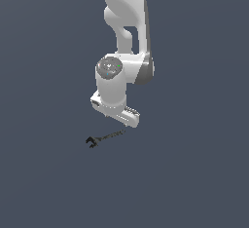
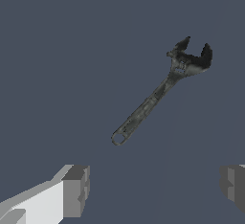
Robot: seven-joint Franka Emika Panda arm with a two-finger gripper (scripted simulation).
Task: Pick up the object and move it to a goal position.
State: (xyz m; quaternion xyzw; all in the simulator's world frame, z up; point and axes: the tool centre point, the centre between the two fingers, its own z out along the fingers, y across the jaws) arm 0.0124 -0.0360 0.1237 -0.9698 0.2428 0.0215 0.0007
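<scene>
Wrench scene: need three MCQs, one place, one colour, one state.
1. Where does the wrench lie?
A. between the claw's fingers
B. on the floor, clear of the claw
C. on a shelf

2. What colour is the wrench?
A. dark grey-black
B. red
C. yellow

3. What state is the claw in?
A. shut on the wrench
B. shut, empty
C. open, empty

Key: 1 B, the wrist view shows bare floor between the wrench and both fingers. 2 A, it looks dark grey-black in both views. 3 C, the fingers stand wide apart with nothing between them.
</scene>
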